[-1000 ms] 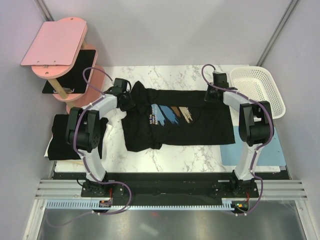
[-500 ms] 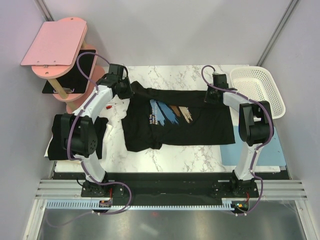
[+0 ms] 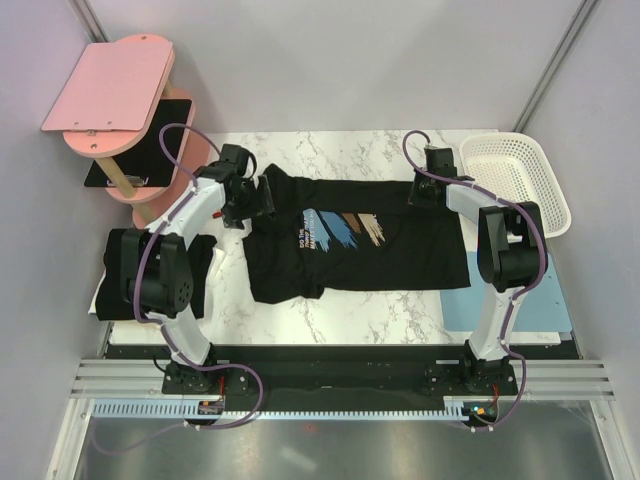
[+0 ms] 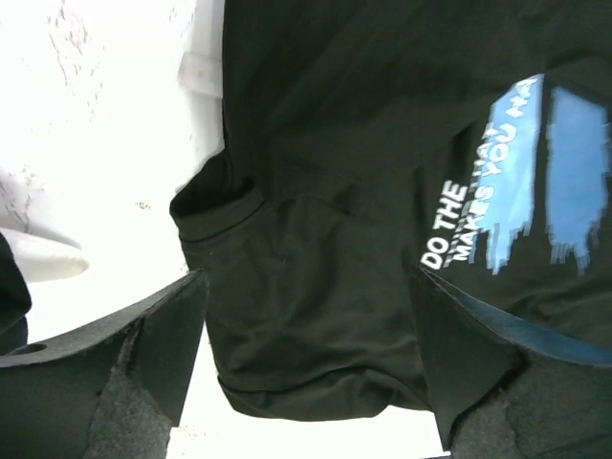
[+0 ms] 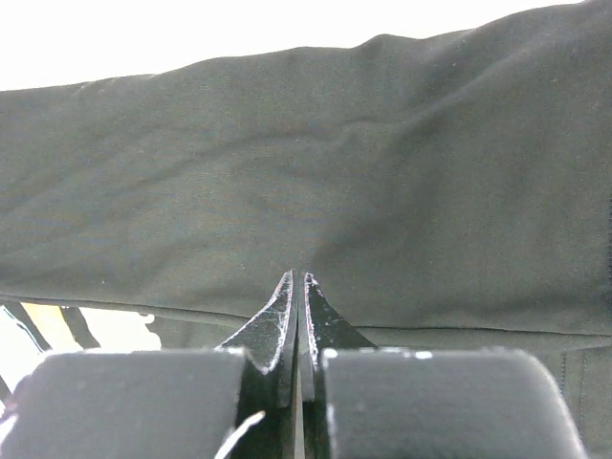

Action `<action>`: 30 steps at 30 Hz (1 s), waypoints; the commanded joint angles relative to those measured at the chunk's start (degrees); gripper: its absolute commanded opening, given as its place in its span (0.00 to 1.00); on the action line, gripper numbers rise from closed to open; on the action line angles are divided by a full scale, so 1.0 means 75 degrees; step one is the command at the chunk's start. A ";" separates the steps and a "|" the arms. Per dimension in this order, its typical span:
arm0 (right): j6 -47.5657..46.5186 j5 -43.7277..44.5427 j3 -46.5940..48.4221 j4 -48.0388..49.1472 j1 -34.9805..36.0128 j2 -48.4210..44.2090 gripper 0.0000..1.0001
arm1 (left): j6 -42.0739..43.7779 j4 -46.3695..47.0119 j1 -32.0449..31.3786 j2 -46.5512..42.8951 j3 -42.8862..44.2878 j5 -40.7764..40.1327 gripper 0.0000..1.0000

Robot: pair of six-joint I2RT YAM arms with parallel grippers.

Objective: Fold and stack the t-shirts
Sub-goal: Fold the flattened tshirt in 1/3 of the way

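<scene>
You have the top external view fixed high above and behind the arm bases point(image 3: 190, 378), looking down from afar on the whole printed t-shirt point(image 3: 360, 245). Your left wrist view hangs close over the shirt's sleeve end, facing down between the spread fingers of the left gripper point(image 4: 308, 277). Your right wrist view sits almost on the cloth at the shirt's far right corner, looking along it past the closed right gripper point(image 5: 297, 275). Top and left wrist views share the print point(image 3: 340, 230) and its white lettering
</scene>
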 commanded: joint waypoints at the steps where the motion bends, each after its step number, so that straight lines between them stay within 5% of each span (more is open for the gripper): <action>1: -0.0072 -0.0136 0.0012 0.0104 -0.0031 0.0117 0.02 | 0.0177 0.0269 -0.0056 -0.0159 0.0588 0.0058 0.88; 4: -0.0061 -0.0136 -0.0047 0.0116 -0.0031 0.0117 0.02 | 0.0247 0.0655 -0.0232 0.0111 0.0530 0.0234 0.71; 5: -0.0061 -0.0147 -0.0047 0.0104 -0.0031 0.0117 0.02 | 0.0282 0.0726 -0.0302 0.0204 0.0564 0.0257 0.29; 6: -0.0084 -0.0147 -0.0082 0.0116 -0.0020 0.0117 0.02 | 0.0294 0.0762 -0.0442 0.0379 0.0611 0.0188 0.05; 20: -0.0014 0.0263 0.0527 -0.0118 -0.0031 0.0807 0.01 | 0.0341 0.0716 -0.0924 0.2944 0.2521 -0.0317 0.02; 30: -0.0037 0.0216 0.1757 -0.0610 -0.0020 0.1874 0.01 | 0.0364 -0.0983 -0.0807 0.5170 0.5215 -0.0574 0.02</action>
